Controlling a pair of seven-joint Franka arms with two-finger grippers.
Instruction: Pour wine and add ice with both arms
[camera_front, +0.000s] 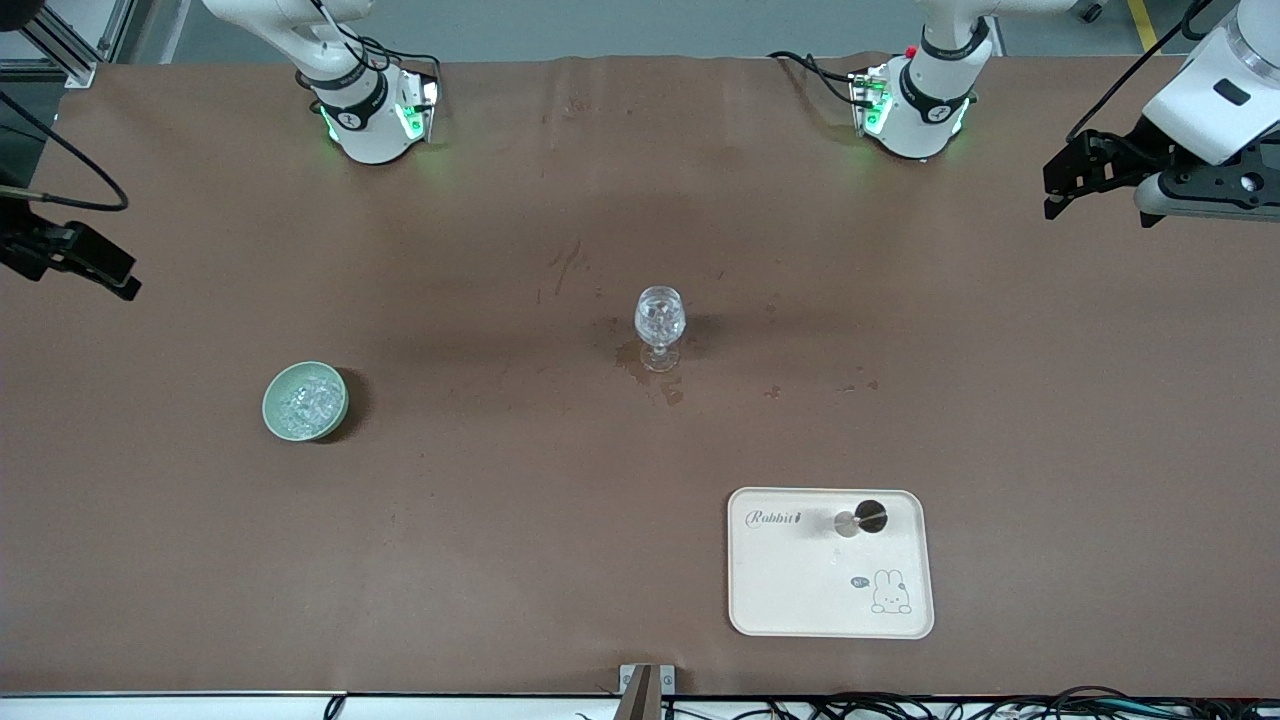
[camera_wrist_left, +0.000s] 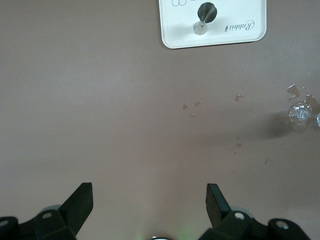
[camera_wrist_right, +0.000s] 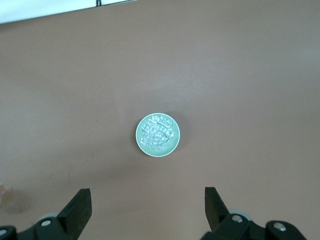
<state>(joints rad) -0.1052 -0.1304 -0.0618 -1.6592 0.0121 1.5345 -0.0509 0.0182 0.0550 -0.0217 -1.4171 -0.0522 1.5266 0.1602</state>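
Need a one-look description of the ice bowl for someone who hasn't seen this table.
On the brown table, look toward the right arm's end: the pale green bowl sits alone there, nearer the front camera than the stemmed glass. It is the only round green dish, filled with glittering clear ice.

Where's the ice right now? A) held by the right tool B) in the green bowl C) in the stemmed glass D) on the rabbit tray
B: the ice sits piled in the green bowl toward the right arm's end of the table, and both the right tool and left tool are open and hold nothing.
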